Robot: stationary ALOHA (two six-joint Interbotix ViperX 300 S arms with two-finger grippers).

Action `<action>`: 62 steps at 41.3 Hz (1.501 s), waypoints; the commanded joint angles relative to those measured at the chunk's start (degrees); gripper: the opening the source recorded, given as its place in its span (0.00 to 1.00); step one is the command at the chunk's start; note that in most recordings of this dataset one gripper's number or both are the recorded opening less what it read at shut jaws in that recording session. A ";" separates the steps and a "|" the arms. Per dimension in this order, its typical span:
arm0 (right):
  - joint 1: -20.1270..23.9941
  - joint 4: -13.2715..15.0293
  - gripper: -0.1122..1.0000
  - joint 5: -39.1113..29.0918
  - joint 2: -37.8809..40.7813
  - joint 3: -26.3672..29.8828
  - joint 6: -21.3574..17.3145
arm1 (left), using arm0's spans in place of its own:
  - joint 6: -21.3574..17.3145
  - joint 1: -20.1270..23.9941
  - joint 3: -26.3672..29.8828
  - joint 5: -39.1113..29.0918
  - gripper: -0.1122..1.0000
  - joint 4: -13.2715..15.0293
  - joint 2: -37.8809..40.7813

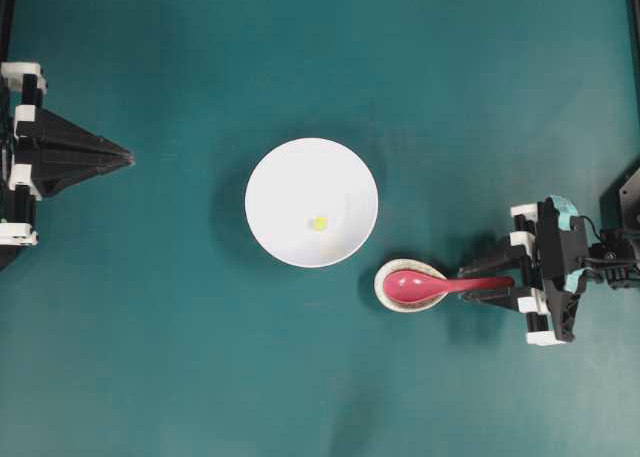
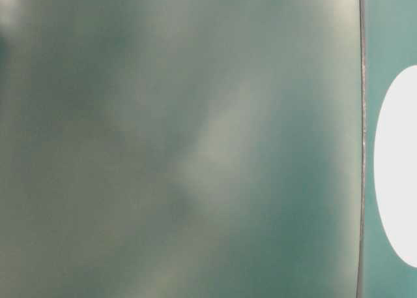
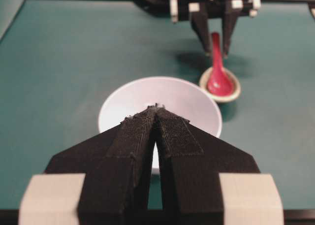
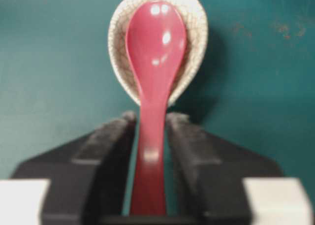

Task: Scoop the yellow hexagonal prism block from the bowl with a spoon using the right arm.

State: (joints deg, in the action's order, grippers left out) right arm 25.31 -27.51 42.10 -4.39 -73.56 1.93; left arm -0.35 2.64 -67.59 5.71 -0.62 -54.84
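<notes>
Right wrist view: the right gripper (image 4: 150,136) brackets the spoon (image 4: 154,87) handle, fingers close on both sides, contact not confirmable; the scoop rests in the small crackled cream dish (image 4: 194,43). Beyond the dish in the overhead view, the yellow hexagonal prism block (image 1: 318,222) lies inside the white bowl (image 1: 290,167). Farthest, the left gripper (image 1: 128,158) has its fingers pressed together, holding nothing.

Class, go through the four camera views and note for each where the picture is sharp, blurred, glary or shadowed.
Overhead view: evenly lit and sharp, soft shadow left of the white bowl. Table-level view: almost wholly a blurred grey-green smear, only a white edge at right. Left wrist view: near fingers soft, the spoon clearer. Right wrist view: glare spots on the spoon's scoop, fingers blurred.
</notes>
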 commanded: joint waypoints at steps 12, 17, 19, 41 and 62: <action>-1.05 0.09 0.32 0.09 -3.96 2.46 1.93 | 0.09 0.09 1.41 0.70 0.10 -0.18 0.44; -2.55 0.09 0.32 -2.99 -7.82 3.34 4.48 | 0.09 0.09 1.41 0.70 0.10 -0.18 0.44; -3.34 0.09 0.32 -4.75 -9.32 3.78 5.54 | 0.09 0.09 1.41 0.70 0.10 -0.18 0.44; -22.32 0.18 0.32 -42.98 -22.06 17.67 13.36 | 0.09 0.09 1.23 0.44 0.10 -0.18 0.44; -34.89 2.99 0.32 -72.95 -13.01 37.27 12.48 | -0.09 0.09 1.23 -0.79 0.10 -0.18 0.44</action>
State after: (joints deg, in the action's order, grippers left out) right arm -9.05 -24.61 -27.33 -19.07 -40.34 14.68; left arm -0.35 2.64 -67.68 5.01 -0.62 -54.84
